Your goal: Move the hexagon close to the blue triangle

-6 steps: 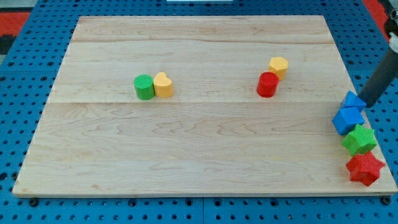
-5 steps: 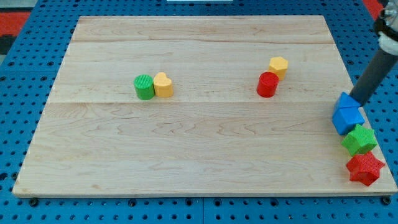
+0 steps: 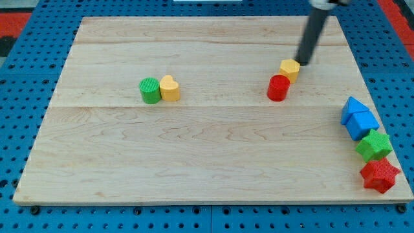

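The yellow hexagon [image 3: 290, 68] sits right of the board's centre, toward the view's top, touching the red cylinder [image 3: 278, 88] below and left of it. The blue triangle [image 3: 353, 108] lies at the board's right edge, against a blue cube [image 3: 363, 125] just below it. My tip [image 3: 301, 63] is at the hexagon's upper right edge, touching or nearly touching it. The rod slants up to the view's top.
A green star [image 3: 374, 145] and a red star [image 3: 379, 175] lie below the blue cube along the right edge. A green cylinder [image 3: 150, 90] and a yellow heart [image 3: 170, 88] sit together left of centre. The wooden board [image 3: 194, 168] lies on a blue pegboard.
My tip has moved from beside the blue triangle at the right edge up and left to the yellow hexagon. The blue triangle has shifted slightly left.
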Robot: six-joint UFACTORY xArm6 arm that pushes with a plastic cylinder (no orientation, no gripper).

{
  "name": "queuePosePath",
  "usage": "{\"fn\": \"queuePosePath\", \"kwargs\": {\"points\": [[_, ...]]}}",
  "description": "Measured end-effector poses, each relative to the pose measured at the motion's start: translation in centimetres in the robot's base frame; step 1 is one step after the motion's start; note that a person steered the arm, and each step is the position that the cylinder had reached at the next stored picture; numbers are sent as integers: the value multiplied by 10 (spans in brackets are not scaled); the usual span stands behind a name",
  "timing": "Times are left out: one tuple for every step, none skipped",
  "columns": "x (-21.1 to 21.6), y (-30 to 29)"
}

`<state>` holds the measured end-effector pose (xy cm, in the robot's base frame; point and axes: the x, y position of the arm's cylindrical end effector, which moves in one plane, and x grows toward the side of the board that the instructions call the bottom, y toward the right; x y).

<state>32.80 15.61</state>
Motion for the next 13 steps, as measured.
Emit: {"fn": "queuePosePath", "kwargs": {"points": [[11, -26], [22, -33], [58, -3], [79, 21], [85, 43], [85, 50], [114, -3], [130, 13], [127, 44], [118, 49], [109, 49], [107, 62], [103, 65]]}}
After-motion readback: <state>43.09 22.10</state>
